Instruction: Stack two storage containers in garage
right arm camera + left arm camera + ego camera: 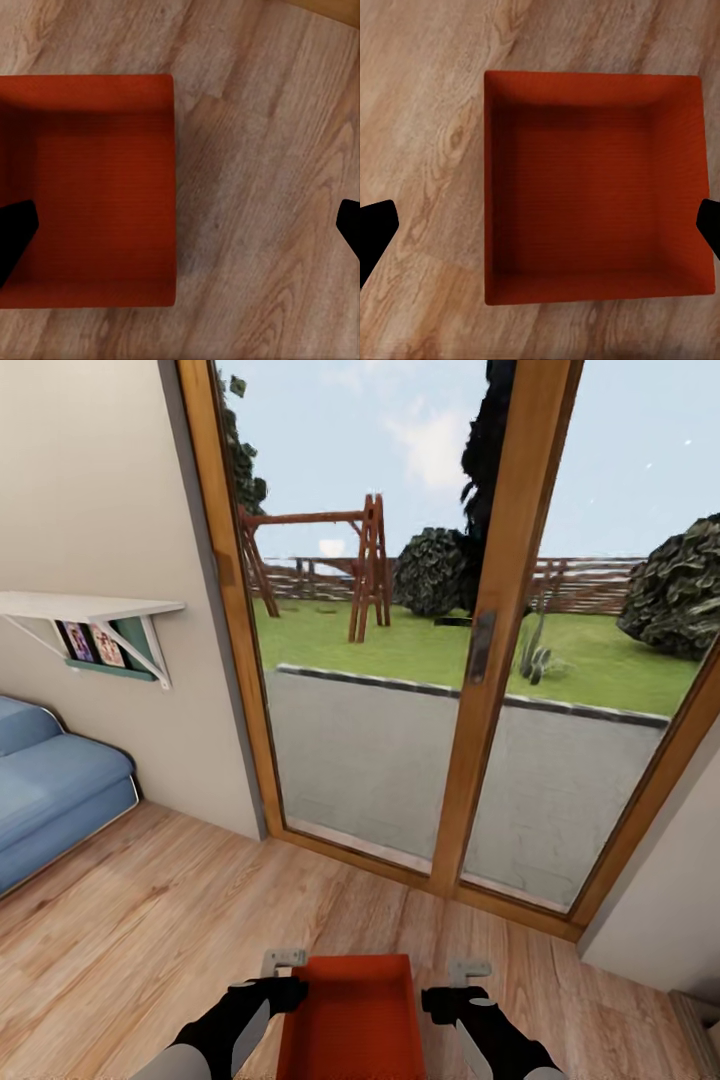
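One orange-red storage container [350, 1015] lies open side up over the light wood living-room floor [150, 920], low in the head view between my two arms. Its ribbed inside shows in the left wrist view [592, 187] and the right wrist view [90, 187]. My left gripper [283, 961] hangs open at the container's left rim, its fingers spread wide [540, 232]. My right gripper [468, 968] hangs open at the right rim, one finger over the bin and one over the floor [180, 232]. Neither grips it. The second container and the garage are out of view.
Wood-framed glass doors [500, 620] stand shut straight ahead, with a yard behind them. A blue sofa [50, 790] sits at the left under a white wall shelf [90, 608]. A wall corner [660, 900] closes in at the right.
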